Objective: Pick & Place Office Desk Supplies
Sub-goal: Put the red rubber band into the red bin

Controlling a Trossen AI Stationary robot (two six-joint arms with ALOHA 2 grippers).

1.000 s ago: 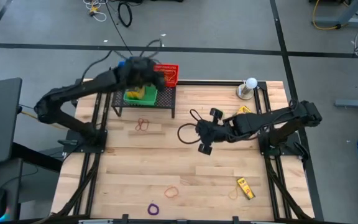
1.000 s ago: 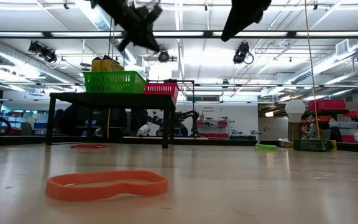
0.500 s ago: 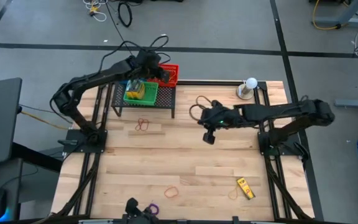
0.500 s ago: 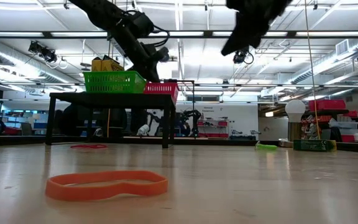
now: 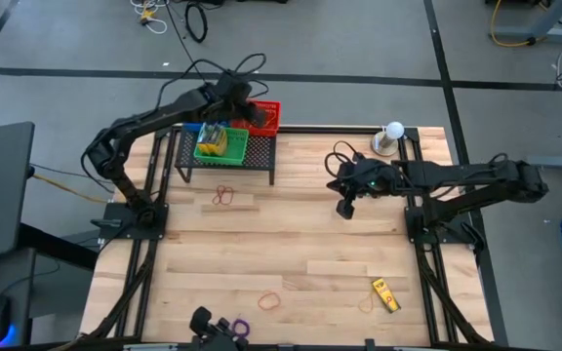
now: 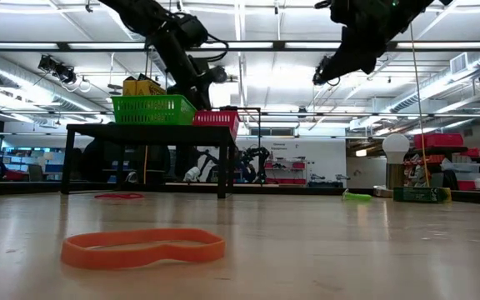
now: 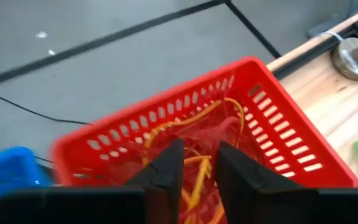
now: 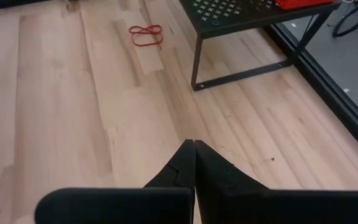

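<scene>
The left gripper hangs over the red basket at the table's far edge, fingers slightly parted, holding nothing. Only its wrist view shows the orange and yellow rubber bands heaped inside. Beside it, the green basket holds yellow crayon boxes. A red band lies before the black stand. The table's middle is open wood. The right gripper, fingers pressed together and empty, hovers there. Near the front edge lie purple and orange bands and a crayon box.
</scene>
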